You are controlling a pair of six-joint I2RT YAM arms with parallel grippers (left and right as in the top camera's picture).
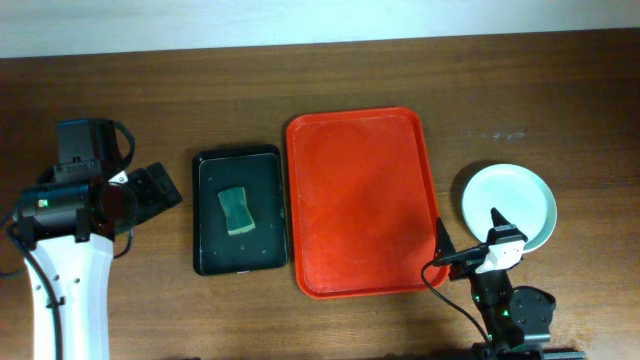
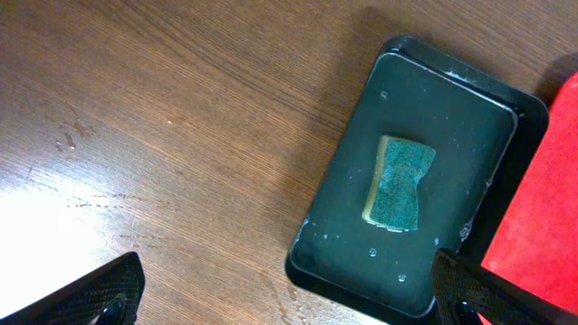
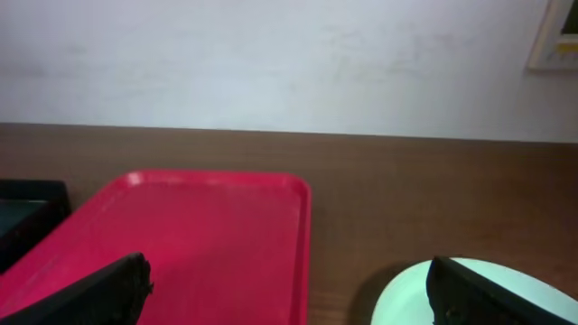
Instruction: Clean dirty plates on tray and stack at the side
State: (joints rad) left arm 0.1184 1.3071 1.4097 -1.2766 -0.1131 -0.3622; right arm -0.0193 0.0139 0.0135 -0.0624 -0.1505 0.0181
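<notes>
Red plastic, the tray point(image 1: 360, 205) lies in the middle of the wooden surface point(image 1: 300, 90). The plates point(image 1: 508, 205) rest on the wood just beyond its right edge; only a pale mint top one shows, so their number cannot be told. A black tray point(image 1: 238, 157) close beside its left edge holds a green sponge point(image 1: 237, 210). The left end effector point(image 1: 160, 190) hovers left of that, fingers spread wide, gripping nothing. The right end effector point(image 1: 468, 230) gapes equally wide between tray and plates.
</notes>
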